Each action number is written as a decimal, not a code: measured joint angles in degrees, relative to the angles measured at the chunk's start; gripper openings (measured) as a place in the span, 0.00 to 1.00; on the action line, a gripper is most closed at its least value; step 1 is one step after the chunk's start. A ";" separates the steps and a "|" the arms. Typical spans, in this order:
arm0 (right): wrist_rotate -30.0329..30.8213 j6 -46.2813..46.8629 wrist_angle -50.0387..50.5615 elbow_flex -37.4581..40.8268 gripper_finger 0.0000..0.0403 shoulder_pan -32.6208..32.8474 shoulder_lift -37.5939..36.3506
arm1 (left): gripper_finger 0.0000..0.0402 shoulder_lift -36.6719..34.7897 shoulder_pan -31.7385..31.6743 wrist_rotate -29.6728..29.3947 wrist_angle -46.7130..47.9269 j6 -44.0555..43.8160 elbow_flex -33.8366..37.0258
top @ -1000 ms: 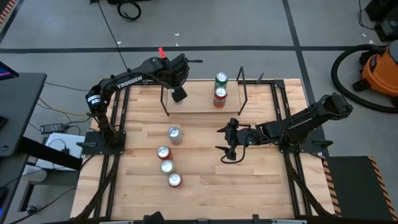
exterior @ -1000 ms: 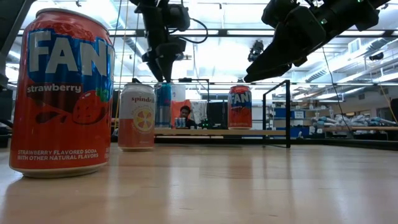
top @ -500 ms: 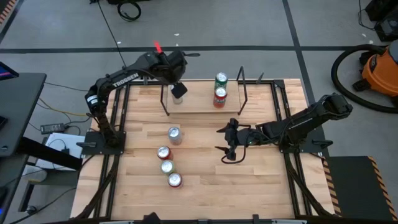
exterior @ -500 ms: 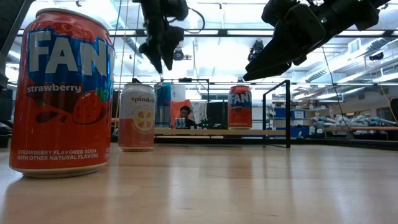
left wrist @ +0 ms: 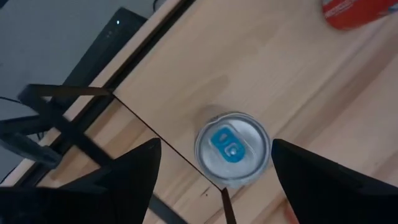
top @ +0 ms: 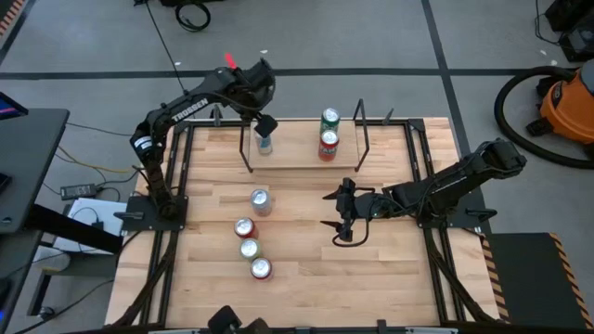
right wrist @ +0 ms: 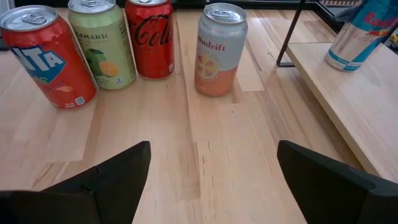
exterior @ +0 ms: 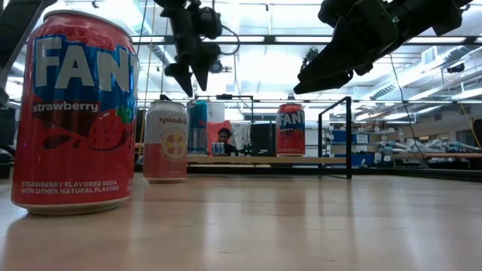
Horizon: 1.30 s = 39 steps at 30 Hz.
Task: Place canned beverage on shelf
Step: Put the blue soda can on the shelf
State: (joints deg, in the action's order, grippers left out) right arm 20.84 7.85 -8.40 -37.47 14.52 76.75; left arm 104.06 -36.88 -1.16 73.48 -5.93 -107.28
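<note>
High view: the light-wood plank shelf [top: 302,153] with thin black rod uprights lies in the upper middle of the frame on the pale butcher-block bench [top: 390,278]. A slim blue-and-silver can [top: 266,142] stands at its left end, and a green-topped can [top: 330,118] and a red can [top: 328,140] stand near its right end. The left pincer [top: 265,123] hangs just above the slim can, apart from it, holding nothing. White letters on that arm read "TROSSEN". The right pincer [top: 338,216] sits right of centre, fingers spread wide and empty. Four more cans line up left of centre.

Low view: a large red can [exterior: 74,113] at far left reads "FAN", "strawberry" and "STRAWBERRY FLAVORED SODA WITH OTHER NATURAL FLAVORS". Beside it a pale orange can [exterior: 166,141] reads "spindr". The slim can [exterior: 197,126] and a red "FAN" can [exterior: 291,129] stand on the shelf [exterior: 256,159].

Left wrist view: the slim can's silver lid with blue tab [left wrist: 232,147] shows at centre, between the two dark fingers [left wrist: 134,171], untouched.

Right wrist view: along the top edge stand a red "NTA" can [right wrist: 46,56], a green "AMANSI" can [right wrist: 102,42], a red Coca-Cola can [right wrist: 149,37] and a "indrift" can [right wrist: 219,48]; the slim can [right wrist: 364,34] is on the shelf [right wrist: 348,106] at upper right.
</note>
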 joint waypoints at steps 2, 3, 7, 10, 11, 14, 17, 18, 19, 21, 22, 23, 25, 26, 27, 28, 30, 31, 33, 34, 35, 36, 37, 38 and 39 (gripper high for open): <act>0.00 -0.02 0.02 0.00 0.90 0.00 -0.02 | 0.79 1.12 0.60 -0.04 0.00 0.41 0.00; 0.00 -0.02 0.00 0.00 0.90 0.00 0.00 | 0.79 1.54 0.93 -0.02 0.00 0.63 0.00; 0.00 0.05 0.02 0.00 0.90 0.03 0.00 | 0.79 2.80 1.88 -0.18 -0.01 1.19 0.00; 0.00 0.05 0.04 0.00 0.90 0.16 0.00 | 0.79 2.86 1.97 -0.45 0.02 1.65 0.04; 0.00 0.05 0.04 0.00 0.90 0.17 0.00 | 0.79 2.79 2.00 -0.47 0.06 1.67 0.02; 0.00 0.00 0.00 0.00 0.90 0.15 0.00 | 0.79 2.81 2.08 -0.53 1.56 2.23 0.02; 0.00 -0.01 -0.05 0.00 0.90 0.17 0.00 | 0.79 2.81 2.08 -0.91 2.31 2.68 0.02; 0.00 -0.01 -0.07 0.00 0.90 0.17 0.00 | 0.79 2.81 2.08 -0.97 2.08 2.68 0.02; 0.00 0.01 -0.07 0.00 0.90 0.17 0.00 | 0.79 2.81 2.08 -1.02 1.92 2.68 0.02; 0.00 0.03 -0.07 0.00 0.90 0.15 0.00 | 0.79 2.81 2.08 -1.13 1.96 2.68 0.02; 0.00 0.02 -0.07 0.00 0.90 0.17 0.00 | 0.79 2.81 2.08 -1.13 1.95 2.68 0.02; 0.00 0.03 -0.07 0.00 0.90 0.17 0.00 | 0.79 2.81 2.08 -1.13 1.94 2.68 0.02; 0.00 0.03 -0.07 0.00 0.90 0.16 0.00 | 0.79 2.81 2.08 -1.14 1.92 2.70 0.02; 0.00 0.04 -0.07 0.00 0.90 0.17 0.00 | 0.79 2.81 2.08 -1.15 1.91 2.70 0.03; 0.00 0.05 -0.07 0.00 0.90 0.17 -0.01 | 0.79 2.81 2.08 -1.15 1.87 2.70 0.02; 0.00 0.05 -0.07 0.00 0.90 0.17 0.00 | 0.79 2.81 2.08 -1.15 1.85 2.70 0.02; 0.00 0.05 -0.08 0.00 0.90 0.17 0.00 | 0.79 2.81 2.08 -1.15 1.85 2.70 0.04; 0.00 0.05 -0.08 0.00 0.90 0.17 0.00 | 0.79 2.81 2.08 -1.15 1.85 2.70 0.04; 0.00 0.05 -0.09 0.00 0.90 0.17 0.00 | 0.79 2.81 2.23 -1.15 1.80 2.70 0.04; -0.02 0.05 -0.09 0.00 0.90 0.17 0.00 | 0.79 2.81 2.36 -1.15 1.76 2.70 0.04; -0.04 0.05 -0.09 0.00 0.90 0.17 0.00 | 0.79 2.81 2.40 -1.17 1.74 2.70 0.04; -0.12 0.05 -0.09 0.00 0.90 0.16 -0.01 | 0.79 2.81 2.51 -1.17 1.74 2.70 0.04; -0.17 0.05 -0.10 0.00 0.90 0.17 0.00 | 0.79 2.81 2.69 -1.19 1.74 2.70 0.04; -0.20 0.06 -0.11 0.00 0.90 0.17 0.00 | 0.79 2.81 2.77 -1.17 1.72 2.74 0.04; -0.22 0.07 -0.12 0.00 0.90 0.17 0.00 | 0.79 2.81 2.89 -1.17 1.73 3.14 0.04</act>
State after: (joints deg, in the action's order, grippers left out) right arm 20.62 7.92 -8.52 -37.47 14.70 76.75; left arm 106.87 -33.99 -2.33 75.21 -2.79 -107.24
